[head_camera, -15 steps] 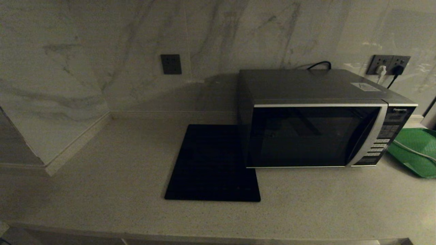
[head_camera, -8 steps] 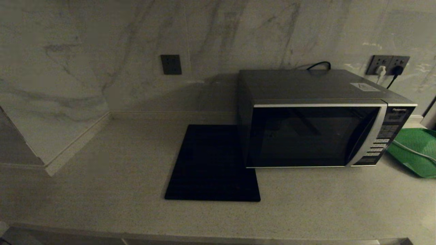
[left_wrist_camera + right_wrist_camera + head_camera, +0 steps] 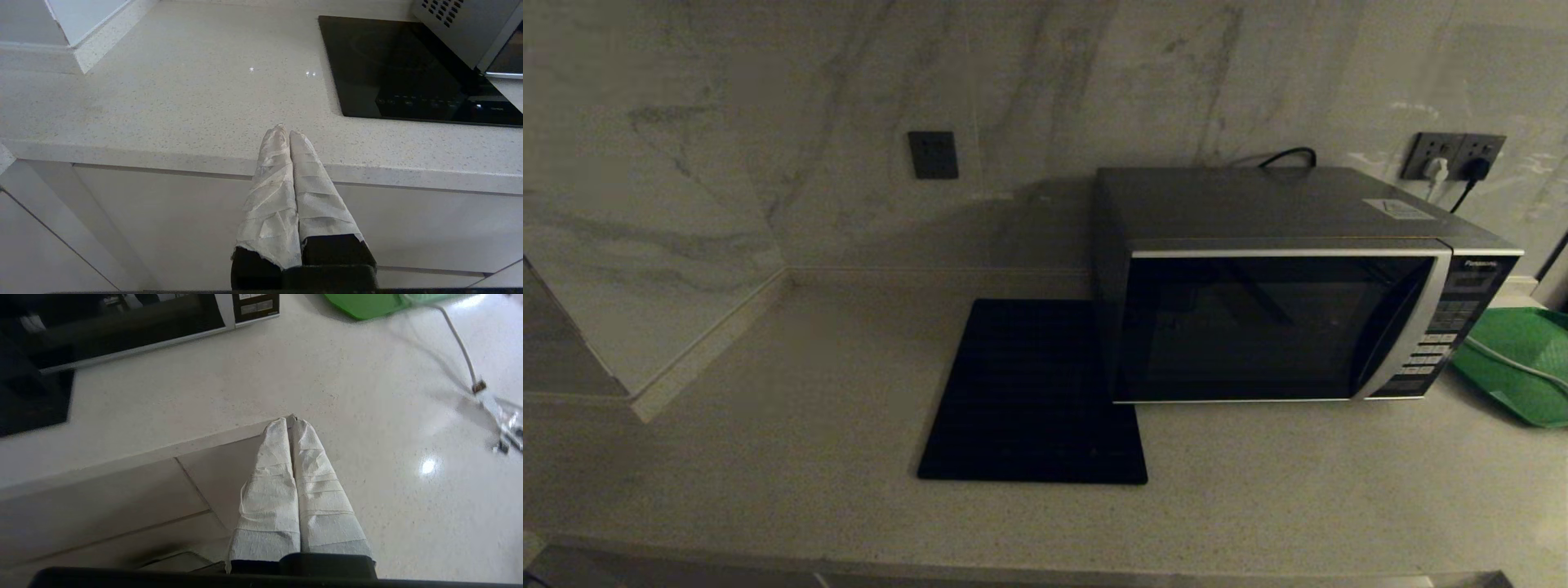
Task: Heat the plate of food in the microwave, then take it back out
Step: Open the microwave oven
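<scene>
The silver-grey microwave [image 3: 1282, 286] stands at the back right of the counter, its dark glass door closed. Its door and button panel also show in the right wrist view as the microwave [image 3: 163, 318], and a corner of the microwave [image 3: 470, 28] appears in the left wrist view. The plate of food is out of view. My left gripper [image 3: 286, 132], wrapped in white tape, hangs shut and empty at the counter's front edge, left of the microwave. My right gripper [image 3: 291, 421] is likewise shut and empty at the front edge, below the microwave's panel. Neither arm shows in the head view.
A flat black induction cooktop [image 3: 1033, 392] lies left of the microwave. A green tray [image 3: 1515, 363] sits at the far right with a white cable [image 3: 459, 343] running over it. Wall sockets [image 3: 1454, 155] are behind the microwave. A marble wall corner [image 3: 645, 327] juts in at left.
</scene>
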You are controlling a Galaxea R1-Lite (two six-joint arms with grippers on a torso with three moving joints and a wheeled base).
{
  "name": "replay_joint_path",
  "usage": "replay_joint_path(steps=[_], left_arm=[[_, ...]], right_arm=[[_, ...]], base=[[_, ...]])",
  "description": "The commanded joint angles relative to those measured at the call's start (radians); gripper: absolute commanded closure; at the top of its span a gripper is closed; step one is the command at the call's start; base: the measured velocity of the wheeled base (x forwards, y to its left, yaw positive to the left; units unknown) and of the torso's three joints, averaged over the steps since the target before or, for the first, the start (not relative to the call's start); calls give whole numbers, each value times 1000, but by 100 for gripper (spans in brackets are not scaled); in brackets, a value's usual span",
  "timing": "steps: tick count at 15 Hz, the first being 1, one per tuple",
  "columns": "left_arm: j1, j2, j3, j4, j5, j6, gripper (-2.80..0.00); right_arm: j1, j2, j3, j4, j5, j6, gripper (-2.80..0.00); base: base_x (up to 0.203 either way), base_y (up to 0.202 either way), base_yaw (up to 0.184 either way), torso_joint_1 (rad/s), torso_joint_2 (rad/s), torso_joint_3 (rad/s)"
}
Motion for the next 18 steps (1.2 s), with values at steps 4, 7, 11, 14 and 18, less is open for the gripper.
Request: replay_joint_path(steps=[4, 7, 11, 14, 18], left_arm=[[0, 0, 0, 0, 0, -1, 0], [0, 0, 0, 0, 0, -1, 0], [0, 0, 0, 0, 0, -1, 0], [0, 0, 0, 0, 0, -1, 0], [0, 0, 0, 0, 0, -1, 0]], right_arm=[[5, -140, 402, -490, -83, -127, 0], [6, -146, 578, -646, -89, -199, 0], [6, -147, 617, -659, 117, -205, 0], [7, -147, 623, -651, 237, -203, 0], [7, -147, 631, -628, 323, -207, 0]], base=[[0, 0, 0, 0, 0, 0], [0, 0, 0, 0, 0, 0], [0, 0, 0, 0, 0, 0], [0, 0, 0, 0, 0, 0], [0, 0, 0, 0, 0, 0]])
